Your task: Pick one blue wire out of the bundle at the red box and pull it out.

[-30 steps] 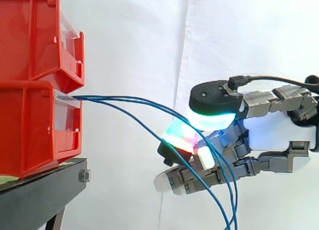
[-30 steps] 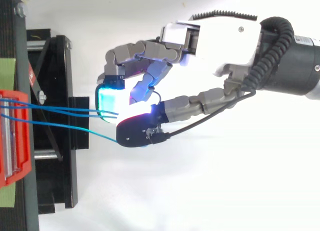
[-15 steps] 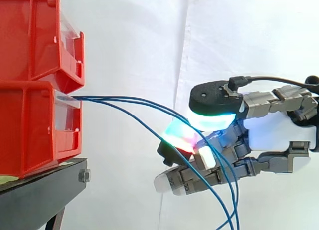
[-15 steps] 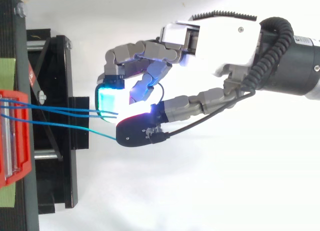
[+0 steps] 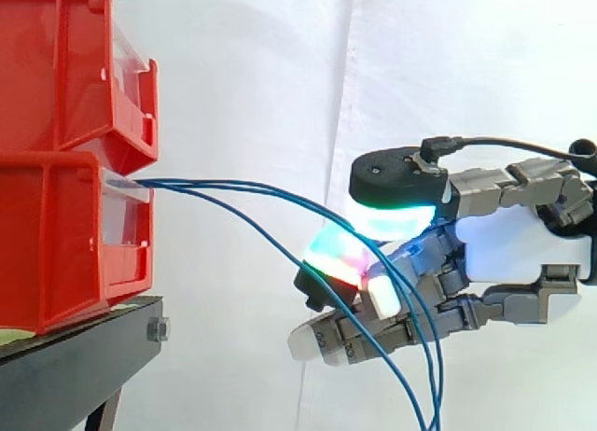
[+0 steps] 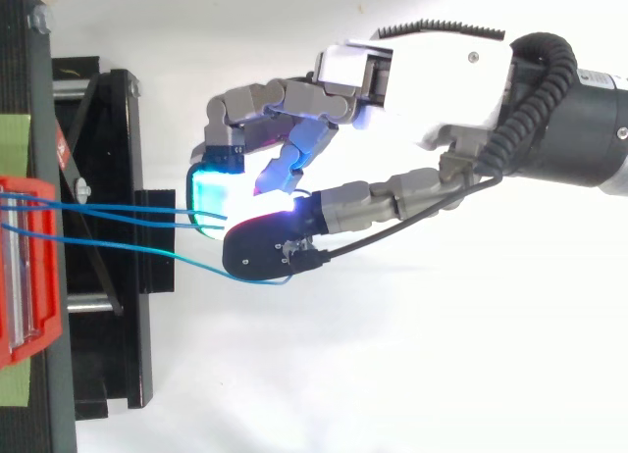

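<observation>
Beyond the bin edge (image 5: pixel 142 228), fingers (image 5: pixel 338 254) around blue wires (image 5: pixel 201 183)

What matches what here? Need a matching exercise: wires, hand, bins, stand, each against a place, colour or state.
Things:
1. wires
2. hand
3. bins
4. stand

Descriptions:
A. black, lowest at the left of the side view
B. red, stacked one on the other
C. fingers curled, pads glowing, pinching
D. blue, leaving the lower bin and drooping past the fingers

Pairs: 1-D, 2-C, 3-B, 4-A
</observation>
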You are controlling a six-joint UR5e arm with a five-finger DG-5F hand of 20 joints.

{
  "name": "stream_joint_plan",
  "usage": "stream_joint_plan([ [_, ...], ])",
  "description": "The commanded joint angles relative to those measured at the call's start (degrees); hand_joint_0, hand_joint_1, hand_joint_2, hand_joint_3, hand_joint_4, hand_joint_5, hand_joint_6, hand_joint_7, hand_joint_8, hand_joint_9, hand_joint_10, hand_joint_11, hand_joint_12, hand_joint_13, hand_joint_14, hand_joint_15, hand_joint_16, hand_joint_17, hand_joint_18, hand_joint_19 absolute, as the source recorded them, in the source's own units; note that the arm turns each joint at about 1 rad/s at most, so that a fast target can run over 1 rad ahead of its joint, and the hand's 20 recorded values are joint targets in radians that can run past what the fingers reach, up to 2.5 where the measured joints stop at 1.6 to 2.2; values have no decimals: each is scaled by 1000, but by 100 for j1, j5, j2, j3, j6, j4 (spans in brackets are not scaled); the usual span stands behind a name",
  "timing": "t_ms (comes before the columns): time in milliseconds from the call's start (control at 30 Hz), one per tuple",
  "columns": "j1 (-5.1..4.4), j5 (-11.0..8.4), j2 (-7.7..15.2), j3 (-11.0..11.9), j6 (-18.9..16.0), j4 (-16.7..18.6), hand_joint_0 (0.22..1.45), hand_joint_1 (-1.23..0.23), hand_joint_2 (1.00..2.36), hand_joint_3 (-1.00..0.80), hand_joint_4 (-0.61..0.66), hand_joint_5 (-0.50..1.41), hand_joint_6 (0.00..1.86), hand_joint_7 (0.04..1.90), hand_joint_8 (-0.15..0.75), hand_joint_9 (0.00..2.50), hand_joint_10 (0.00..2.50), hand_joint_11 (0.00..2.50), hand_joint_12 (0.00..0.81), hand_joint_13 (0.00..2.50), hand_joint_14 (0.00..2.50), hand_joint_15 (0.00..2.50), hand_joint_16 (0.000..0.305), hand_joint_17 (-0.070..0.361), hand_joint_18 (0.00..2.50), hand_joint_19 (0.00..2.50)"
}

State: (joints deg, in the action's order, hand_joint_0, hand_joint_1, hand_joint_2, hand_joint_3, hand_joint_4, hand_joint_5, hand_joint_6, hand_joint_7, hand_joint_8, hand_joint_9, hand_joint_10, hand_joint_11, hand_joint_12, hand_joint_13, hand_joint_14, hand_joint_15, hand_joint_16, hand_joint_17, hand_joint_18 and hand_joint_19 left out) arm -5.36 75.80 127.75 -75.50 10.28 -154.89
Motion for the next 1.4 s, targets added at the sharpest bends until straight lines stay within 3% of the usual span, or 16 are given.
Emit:
stream_joint_plan([
  [0, 0, -4, -5, 0, 0, -6, 539, -597, 1005, -113, 406, -10, 503, 1425, 279, 1033, 18, 465, 439, 298, 1, 66, 78, 176, 196, 222],
  [233, 0, -4, 4, 0, 0, 3, 481, -587, 1012, -303, 275, -15, 505, 1610, 267, 996, 20, 570, 395, 251, 4, 96, 66, 149, 102, 280],
  [600, 0, -4, 4, 0, 0, 12, 451, -697, 1000, -486, 236, -48, 643, 1401, 296, 988, 20, 607, 412, 262, 3, 89, 69, 155, 128, 265],
  [867, 0, -4, 4, 0, 0, 12, 552, -792, 1014, -295, 219, -99, 781, 1304, 274, 956, 25, 674, 379, 266, 4, 88, 62, 140, 155, 235],
  [1100, 0, -4, 4, 0, 0, 12, 548, -795, 1019, -162, 172, -118, 826, 1317, 281, 956, 26, 706, 380, 274, 4, 95, 62, 140, 168, 236],
  [1367, 0, -4, -5, 0, 0, 12, 544, -788, 1011, -50, 153, -123, 858, 1242, 318, 971, 23, 686, 438, 300, 3, 98, 74, 167, 237, 224],
])
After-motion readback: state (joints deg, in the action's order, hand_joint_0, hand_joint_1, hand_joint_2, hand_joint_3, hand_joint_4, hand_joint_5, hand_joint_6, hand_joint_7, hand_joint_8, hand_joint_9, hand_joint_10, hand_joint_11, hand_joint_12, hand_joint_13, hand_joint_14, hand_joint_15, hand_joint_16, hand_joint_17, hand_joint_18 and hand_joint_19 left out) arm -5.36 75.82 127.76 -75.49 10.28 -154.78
